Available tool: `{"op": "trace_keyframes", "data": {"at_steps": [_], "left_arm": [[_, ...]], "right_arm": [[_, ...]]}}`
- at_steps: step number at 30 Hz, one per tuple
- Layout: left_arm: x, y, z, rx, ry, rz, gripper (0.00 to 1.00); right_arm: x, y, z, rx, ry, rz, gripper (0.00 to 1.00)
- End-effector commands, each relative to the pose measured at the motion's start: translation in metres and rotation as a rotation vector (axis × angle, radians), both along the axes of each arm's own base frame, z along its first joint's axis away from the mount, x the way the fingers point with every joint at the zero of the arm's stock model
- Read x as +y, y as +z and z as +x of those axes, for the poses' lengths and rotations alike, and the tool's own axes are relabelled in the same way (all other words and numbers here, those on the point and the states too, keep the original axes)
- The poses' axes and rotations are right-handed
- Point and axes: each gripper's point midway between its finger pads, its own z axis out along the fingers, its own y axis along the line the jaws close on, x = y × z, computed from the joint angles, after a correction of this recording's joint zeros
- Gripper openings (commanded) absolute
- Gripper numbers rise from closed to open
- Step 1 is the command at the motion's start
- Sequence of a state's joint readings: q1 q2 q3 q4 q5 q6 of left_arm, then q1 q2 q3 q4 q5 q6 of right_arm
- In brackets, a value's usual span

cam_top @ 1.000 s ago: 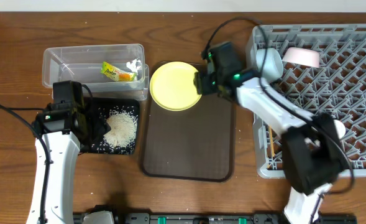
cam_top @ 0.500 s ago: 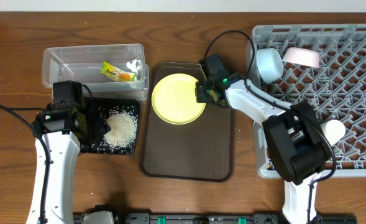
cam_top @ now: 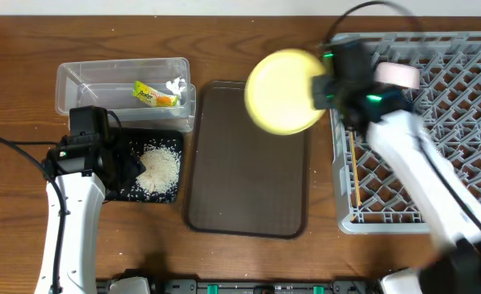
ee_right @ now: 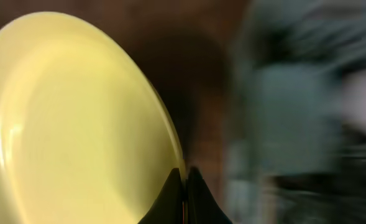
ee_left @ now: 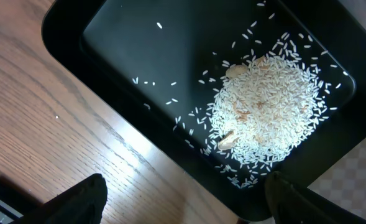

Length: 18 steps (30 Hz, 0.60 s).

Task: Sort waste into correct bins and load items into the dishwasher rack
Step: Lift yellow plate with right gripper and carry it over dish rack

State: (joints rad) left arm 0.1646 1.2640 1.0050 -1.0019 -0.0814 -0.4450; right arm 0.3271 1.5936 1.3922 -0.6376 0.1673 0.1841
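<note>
The yellow plate (cam_top: 282, 90) hangs tilted in the air over the far right corner of the brown serving tray, beside the grey dishwasher rack (cam_top: 460, 90). My right gripper (cam_top: 318, 88) is shut on its right rim; in the right wrist view the plate (ee_right: 77, 124) fills the left side, with the right gripper (ee_right: 184, 177) pinching its edge. Rice (cam_top: 160, 167) lies heaped in the black tray (cam_top: 165, 137). My left gripper (ee_left: 186, 205) stands open and holds nothing, well above that tray's left edge, just short of the rice (ee_left: 266, 109). The wrapper (cam_top: 157, 95) and the paper scrap (cam_top: 175, 85) lie in the clear tub (cam_top: 85, 82).
The brown serving tray (cam_top: 248, 171) lies bare between the bins and the rack. A pale bowl (cam_top: 397, 73) stands at the rack's far left, and chopsticks (cam_top: 356, 175) lie along its left side. The right arm crosses the rack's left half.
The right gripper closed on the plate's rim, lifted it off the serving tray and carried it right toward the rack. The left arm has not moved.
</note>
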Motion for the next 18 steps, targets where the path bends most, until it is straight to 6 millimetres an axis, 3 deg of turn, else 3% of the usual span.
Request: {"op": "trace_keyframes", "data": {"at_steps": [1,6,9,14,18], "left_arm": [[0.002,0.003,0.000,-0.008,0.012,0.004,0.84],[0.002,0.003,0.000,-0.008,0.012,0.004,0.84],[0.002,0.003,0.000,-0.008,0.012,0.004,0.84],[0.002,0.003,0.000,-0.008,0.012,0.004,0.84],[0.002,0.003,0.000,-0.007,0.012,0.004,0.84]], "right_arm": [[-0.059,0.048,-0.005,-0.118,-0.078,-0.183,0.01],[-0.128,0.088,-0.022,-0.170,-0.140,-0.371,0.01],[-0.167,0.092,-0.035,-0.117,-0.159,-0.532,0.01],[-0.235,0.099,-0.064,0.023,-0.338,-0.781,0.01],[-0.249,0.097,-0.069,0.049,-0.359,-0.790,0.01]]}}
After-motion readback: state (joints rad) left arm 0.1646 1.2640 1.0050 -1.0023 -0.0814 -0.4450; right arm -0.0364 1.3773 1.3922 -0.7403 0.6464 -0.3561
